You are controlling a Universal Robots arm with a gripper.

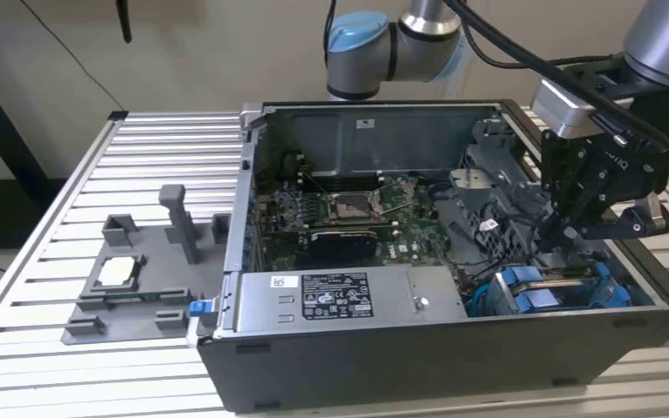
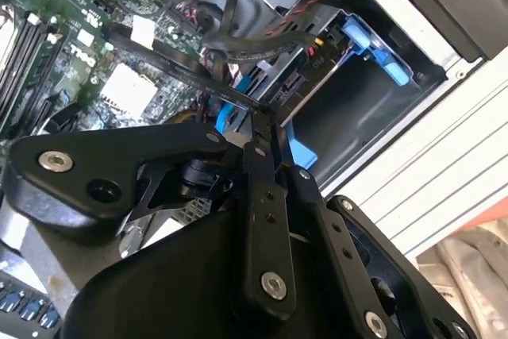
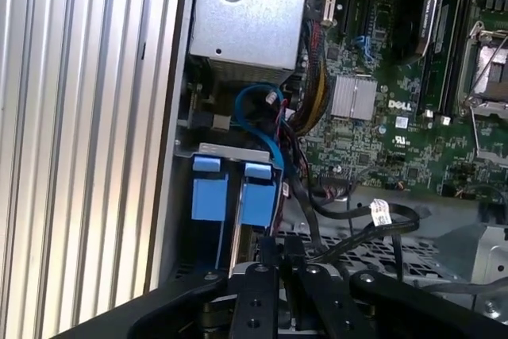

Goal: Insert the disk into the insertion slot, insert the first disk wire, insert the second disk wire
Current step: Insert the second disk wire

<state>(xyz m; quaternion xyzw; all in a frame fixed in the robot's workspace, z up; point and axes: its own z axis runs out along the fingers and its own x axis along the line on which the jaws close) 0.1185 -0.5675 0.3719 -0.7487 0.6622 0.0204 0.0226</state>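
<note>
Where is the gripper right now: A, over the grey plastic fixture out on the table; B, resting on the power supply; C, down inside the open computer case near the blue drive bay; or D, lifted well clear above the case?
C: in the exterior view the gripper is lowered inside the open computer case at the exterior view's right, just above the blue-edged insertion slot, far from the grey plastic fixture.

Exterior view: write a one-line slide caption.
Gripper lowered inside the open computer case, above the blue-edged insertion slot.
</note>
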